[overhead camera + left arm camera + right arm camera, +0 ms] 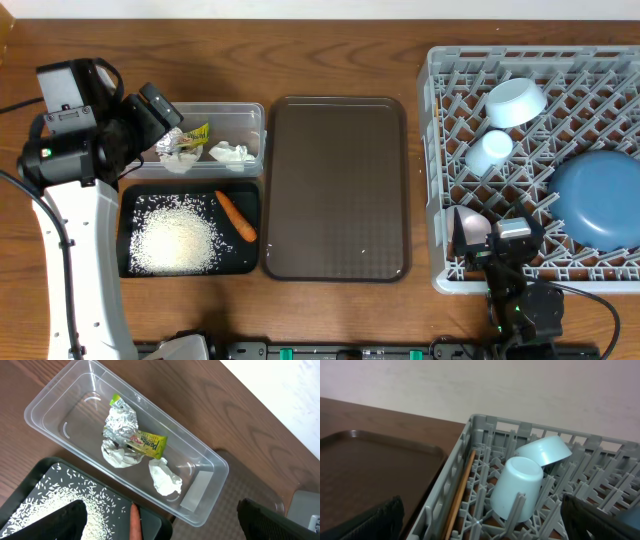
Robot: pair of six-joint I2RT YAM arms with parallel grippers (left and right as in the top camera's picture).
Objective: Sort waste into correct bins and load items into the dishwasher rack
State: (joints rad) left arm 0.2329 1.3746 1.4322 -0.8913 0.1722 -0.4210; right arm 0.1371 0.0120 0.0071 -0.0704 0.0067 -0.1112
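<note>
The clear tub (250, 112) holds a yellow-green wrapper (147, 443) with crinkled foil and crumpled white tissue (164, 478). In front of it, the black tray (128, 262) carries loose rice (175, 240) and a small carrot (236, 215). My left gripper (165, 530) hangs open above the tub's near wall, holding nothing. In the dishwasher rack (437, 180) sit a white bowl (515, 101), a light-blue cup (517, 487), a blue plate (600, 197) and chopsticks (462, 490) along its left wall. My right gripper (485, 527) is open over the rack's front left corner.
A dark-brown serving tray (338, 188) lies between the bins and the rack. The left arm's white link (85, 260) runs down the table's left side. The wooden table edge and a pale wall lie beyond the rack.
</note>
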